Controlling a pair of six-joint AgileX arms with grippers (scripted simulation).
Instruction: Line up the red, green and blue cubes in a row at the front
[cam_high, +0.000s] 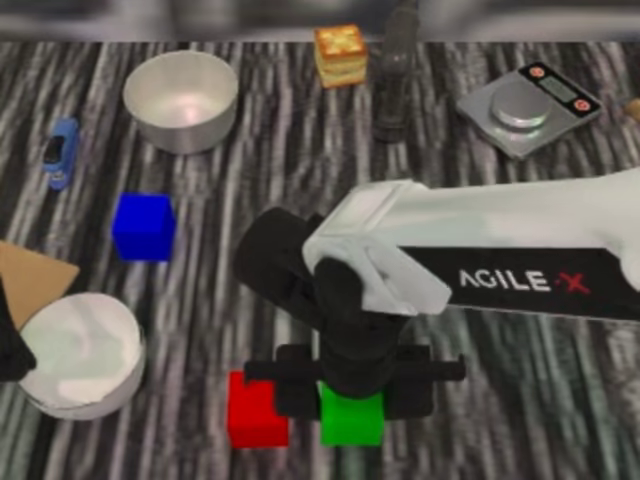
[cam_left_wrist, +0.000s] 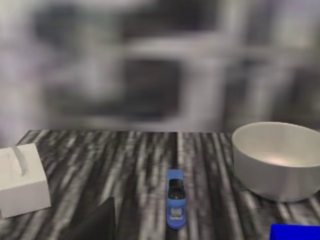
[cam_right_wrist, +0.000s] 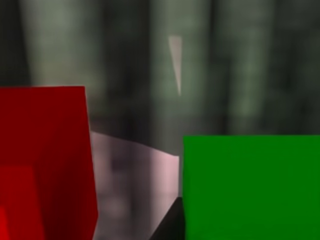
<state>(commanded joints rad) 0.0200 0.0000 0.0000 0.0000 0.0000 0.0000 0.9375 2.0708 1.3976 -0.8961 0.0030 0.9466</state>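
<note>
The right arm (cam_high: 520, 240), white with a black panel, is stretched in from the counter's right edge, and its hand (cam_high: 352, 392) is lowered over the bright green matte cube (cam_high: 352, 420) near the front edge of the dark streaked counter (cam_high: 520, 400). The cube is covered from above only at its back edge by the black wrist, and whether the hand is spread or pinching the cube cannot be told (though black fingers show on both sides of it in the top view). The bright red matte cube (cam_high: 256, 410) is set just beside the green one, towards the counter's left edge, with a narrow gap between them; in the right wrist view the red cube (cam_right_wrist: 45, 160) and green cube (cam_right_wrist: 250, 185) are seen close up, apart. The deep blue matte cube (cam_high: 143, 227) is placed well apart from the pair, farther back and towards the left edge; a corner of it (cam_left_wrist: 295, 232) is caught by the left wrist view. The left hand (cam_high: 10, 345) is parked at the left edge, barely seen, its state not readable. An off-white bowl (cam_high: 181, 100) is found near the back left corner, a small light-blue gadget (cam_high: 61, 152) beside it at the left edge, and a white bowl (cam_high: 80, 355) near the front left.
</note>
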